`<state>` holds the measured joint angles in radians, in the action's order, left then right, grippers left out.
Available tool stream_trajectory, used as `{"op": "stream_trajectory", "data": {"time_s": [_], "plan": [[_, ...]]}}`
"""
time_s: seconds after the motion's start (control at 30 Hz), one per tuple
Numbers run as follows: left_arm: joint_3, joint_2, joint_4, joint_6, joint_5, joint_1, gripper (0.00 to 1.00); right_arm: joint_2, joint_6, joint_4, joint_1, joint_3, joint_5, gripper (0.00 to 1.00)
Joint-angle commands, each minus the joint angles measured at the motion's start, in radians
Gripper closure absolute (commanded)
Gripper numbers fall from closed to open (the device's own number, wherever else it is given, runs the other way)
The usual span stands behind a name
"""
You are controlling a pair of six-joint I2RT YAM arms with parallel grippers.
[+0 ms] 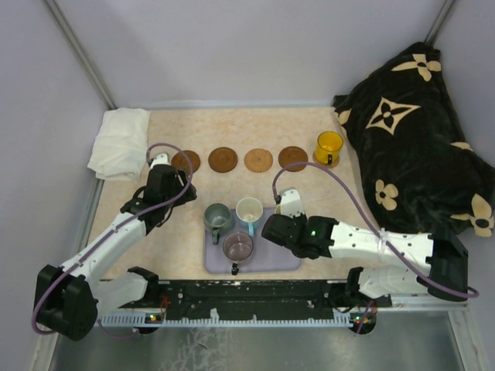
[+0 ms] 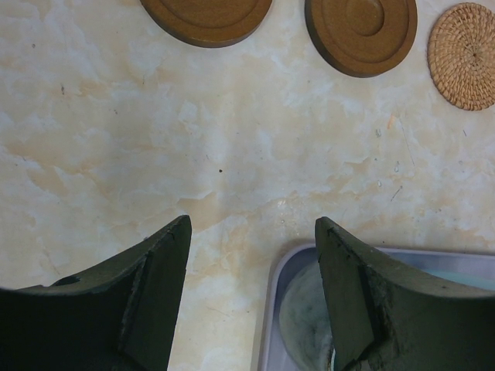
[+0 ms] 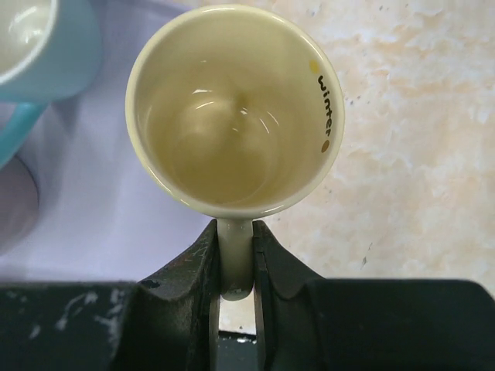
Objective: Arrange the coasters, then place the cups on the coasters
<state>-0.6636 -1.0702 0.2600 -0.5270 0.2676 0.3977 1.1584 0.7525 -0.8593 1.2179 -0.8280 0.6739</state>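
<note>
Right gripper (image 3: 233, 232): jaws nearly closed, clamped on the handle of the cream cup (image 3: 232, 116). The cup is upright at the 3 o'clock edge of the lavender tray (image 1: 268, 261), with the white-and-blue cup (image 1: 249, 209) at its 10 o'clock.

Left gripper (image 2: 251, 224): jaws wide apart, holding nothing, above the table (image 1: 232, 127). The grey-green cup (image 1: 216, 216) lies at its 5 o'clock.

Four coasters (image 1: 223, 160) form a row at 12 o'clock of the tray. The yellow cup (image 1: 329, 147) stands at the row's 3 o'clock end. The purplish cup (image 1: 238, 247) sits on the tray.
</note>
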Motion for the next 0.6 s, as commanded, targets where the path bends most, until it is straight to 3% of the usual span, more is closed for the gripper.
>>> {"op": "stream_trajectory", "data": {"time_s": [0.0,0.23,0.4,0.57], "plan": [[-0.002,-0.014,-0.038,0.0,-0.014,0.004,0.28,0.02,-0.016,0.114,-0.013,-0.09,0.192,1.0],[-0.004,-0.026,-0.048,0.005,-0.019,0.004,0.28,0.01,-0.152,0.348,-0.112,-0.042,0.253,1.0],[-0.002,-0.035,-0.058,0.003,-0.026,0.004,0.28,-0.018,-0.356,0.664,-0.305,0.027,0.149,1.0],[-0.003,-0.057,-0.076,0.002,-0.03,0.004,0.28,0.065,-0.5,0.916,-0.451,0.035,0.05,1.0]]}}
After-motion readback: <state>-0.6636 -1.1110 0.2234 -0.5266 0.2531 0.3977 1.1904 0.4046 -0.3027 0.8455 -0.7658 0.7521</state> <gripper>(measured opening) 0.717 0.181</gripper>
